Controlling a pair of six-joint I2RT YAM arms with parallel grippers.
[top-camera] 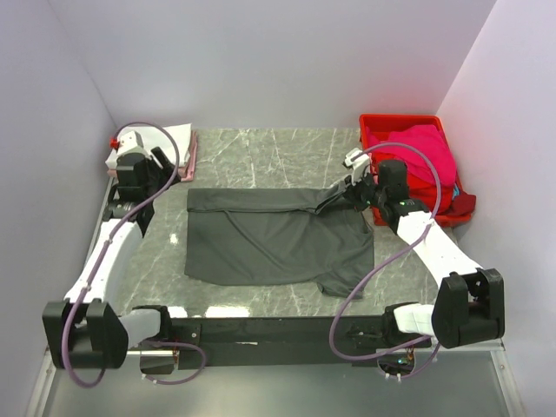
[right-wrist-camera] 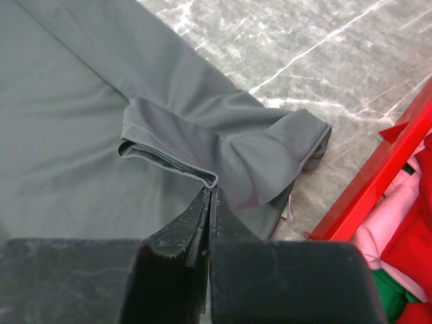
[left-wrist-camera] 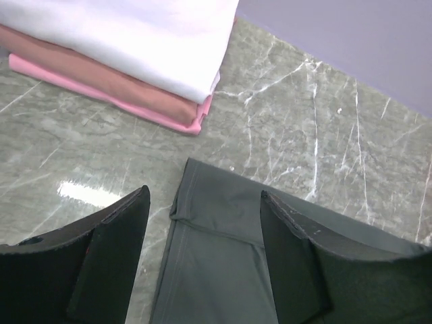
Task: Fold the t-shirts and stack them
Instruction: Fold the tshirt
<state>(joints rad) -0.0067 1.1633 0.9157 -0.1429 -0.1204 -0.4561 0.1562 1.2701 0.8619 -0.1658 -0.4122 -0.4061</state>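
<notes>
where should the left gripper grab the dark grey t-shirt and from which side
Best pinch the dark grey t-shirt at its far-left corner, coming straight down. The open left gripper is not yet at that folded edge, which lies flat on the table.

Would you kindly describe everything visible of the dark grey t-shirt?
The dark grey t-shirt is soft, plain, matte cloth, spread mostly flat across the middle of the marble table, its far edge folded over. One short sleeve pokes out at the near right corner. The right gripper is shut on a bunched fold at its far right corner; the open left gripper hangs near the far left corner, not gripping it.
</notes>
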